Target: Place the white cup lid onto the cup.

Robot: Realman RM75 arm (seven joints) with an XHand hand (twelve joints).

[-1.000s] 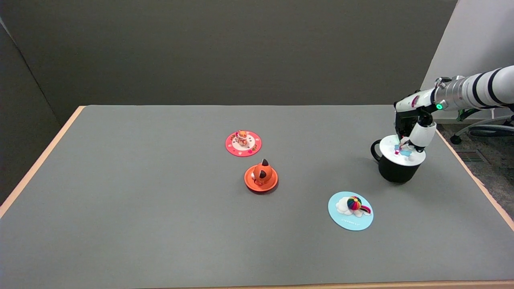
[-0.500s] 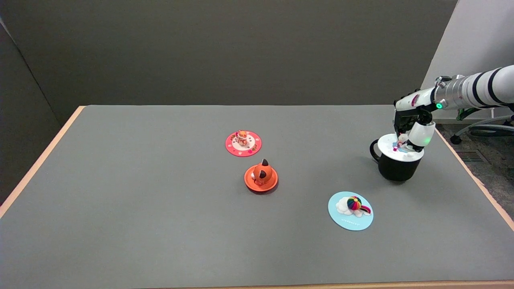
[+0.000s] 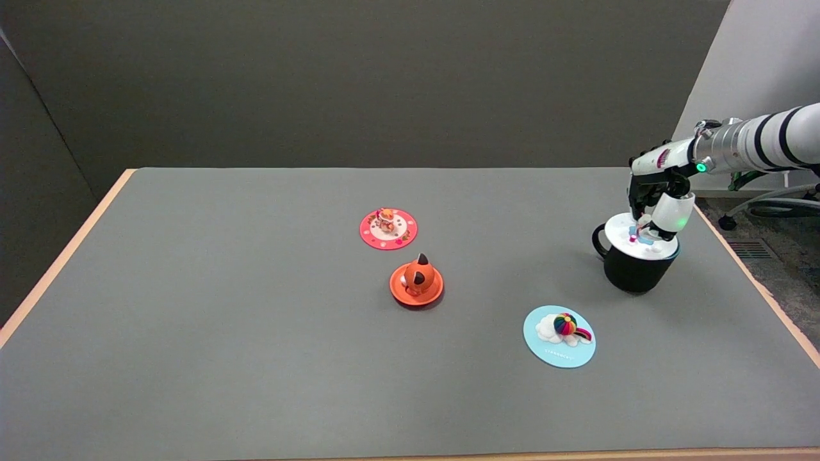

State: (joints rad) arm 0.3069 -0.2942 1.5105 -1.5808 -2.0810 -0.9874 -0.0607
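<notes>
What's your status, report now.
Right robot hand pinching the white cup lid's knob. Lid sits atop the black cup. Nothing in the way.

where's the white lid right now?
Head view, far right of the table: the white cup lid sits on top of the black cup, with the right hand on its figurine knob; the blue lid lies nearer the camera.

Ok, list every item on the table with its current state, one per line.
white lid: lying on the cup's mouth, its figure pinched by the hand
black cup: upright, covered
right hand: holding the lid's figure
blue lid: flat on table
orange lid: flat on table
pink lid: flat on table
</notes>
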